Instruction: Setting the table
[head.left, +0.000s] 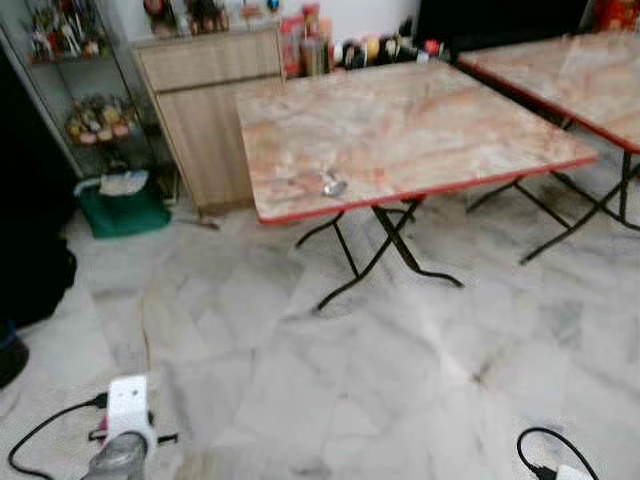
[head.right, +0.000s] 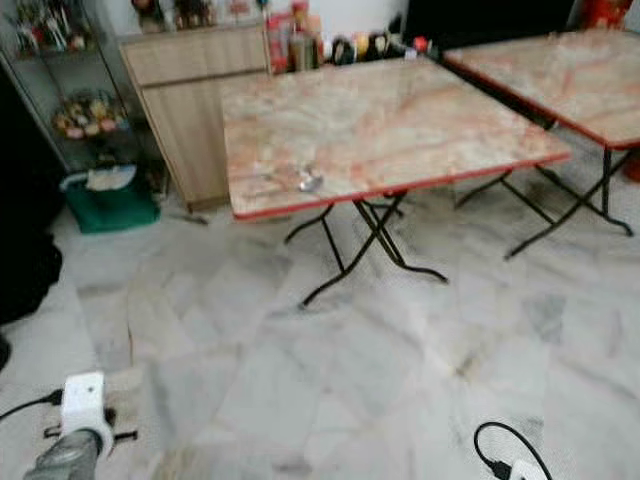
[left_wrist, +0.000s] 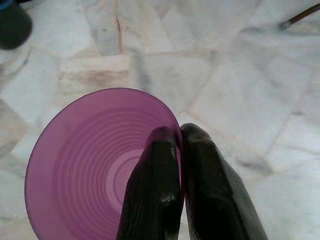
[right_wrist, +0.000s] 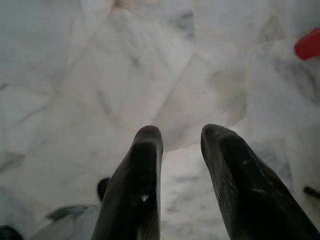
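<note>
The left hand (left_wrist: 180, 137) was clamped on the rim of a purple plastic cup (left_wrist: 90, 165), carried over the marble floor (head.left: 330, 380) well short of the desk (head.left: 400, 130). The right hand (right_wrist: 182, 137) hung empty, fingers apart. Judged best practice: keep the cup pinched level during the approach, then set it upright near the spoon (head.left: 333, 186) at the desk's front edge.
</note>
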